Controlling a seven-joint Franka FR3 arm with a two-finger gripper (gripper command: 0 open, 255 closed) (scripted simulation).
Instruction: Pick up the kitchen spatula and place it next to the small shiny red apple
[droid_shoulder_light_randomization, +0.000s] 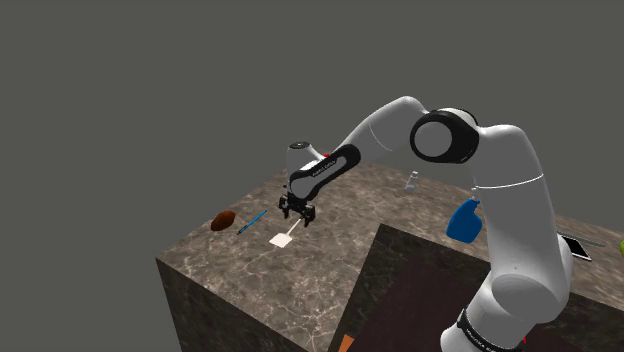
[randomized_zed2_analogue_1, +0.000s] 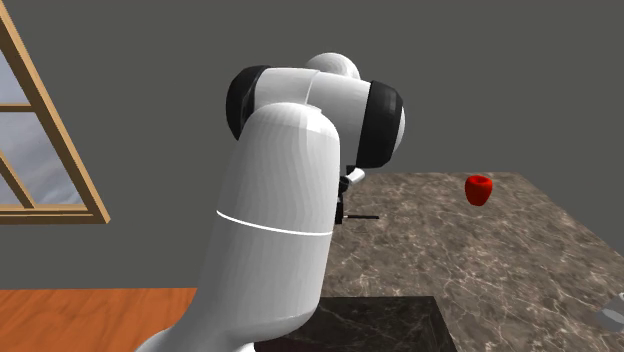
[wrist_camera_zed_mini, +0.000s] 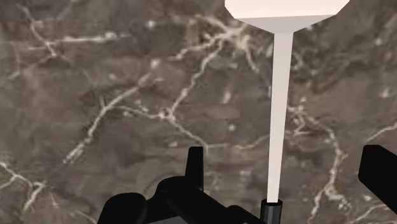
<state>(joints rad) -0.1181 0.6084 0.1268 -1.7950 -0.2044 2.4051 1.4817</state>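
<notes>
The spatula (wrist_camera_zed_mini: 278, 114) lies flat on the dark brown, pale-veined worktop (wrist_camera_zed_mini: 95, 95). Its pale square blade points away from the hand, a slim pale shaft runs back from the blade, and a short black handle end sits under the gripper. In the wrist view the shaft runs between the two black fingers (wrist_camera_zed_mini: 194, 164), which stand wide apart with bare worktop on either side of it, so nothing is clasped. In the shoulder view the gripper (droid_shoulder_light_randomization: 298, 212) points down at the handle end of the spatula (droid_shoulder_light_randomization: 283, 240), whose blade lies just past it toward that view's lower left, well inside the worktop (droid_shoulder_light_randomization: 230, 272). Near the blade, toward the shoulder view's left, are a thin blue pen-like stick (droid_shoulder_light_randomization: 251, 221) and, beyond it, a brown rounded object (droid_shoulder_light_randomization: 222, 221). The white arm (droid_shoulder_light_randomization: 500, 200) rises from the stand at the lower right. Beside the arm are a blue object (droid_shoulder_light_randomization: 463, 221), a small grey bottle (droid_shoulder_light_randomization: 411, 181) and a flat dark slab (droid_shoulder_light_randomization: 574, 246). In the second exterior view the red apple (randomized_zed2_analogue_1: 479, 189) stands on the worktop toward that view's right, well apart from the arm, and a wooden window frame (randomized_zed2_analogue_1: 50, 215) shows at the left.
</notes>
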